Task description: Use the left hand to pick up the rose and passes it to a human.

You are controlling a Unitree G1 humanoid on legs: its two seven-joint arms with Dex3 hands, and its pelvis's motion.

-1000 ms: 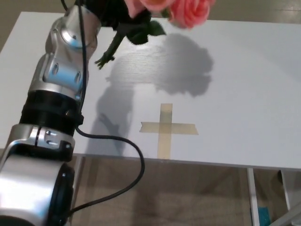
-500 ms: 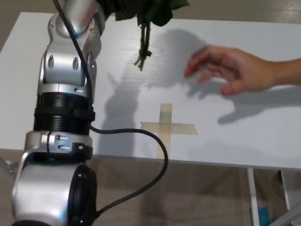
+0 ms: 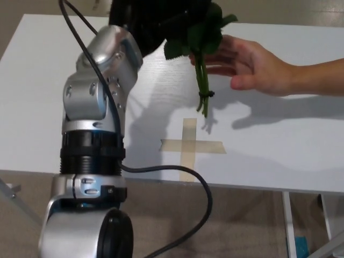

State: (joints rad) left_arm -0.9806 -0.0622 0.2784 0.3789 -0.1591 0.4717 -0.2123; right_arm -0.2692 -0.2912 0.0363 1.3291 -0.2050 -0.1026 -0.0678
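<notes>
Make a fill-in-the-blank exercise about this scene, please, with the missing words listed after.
1. The left hand holds the rose with its stem pointing ____.
2. The person's hand comes in from the picture's ____ side.
3. The tape on the table forms a ____.

Missing words: down; right; cross

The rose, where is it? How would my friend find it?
Look above the white table, near its far edge, where the robot's black left hand meets a person's open hand. Between them hangs the rose: the only green thing, leaves above thin stems pointing down.
</notes>
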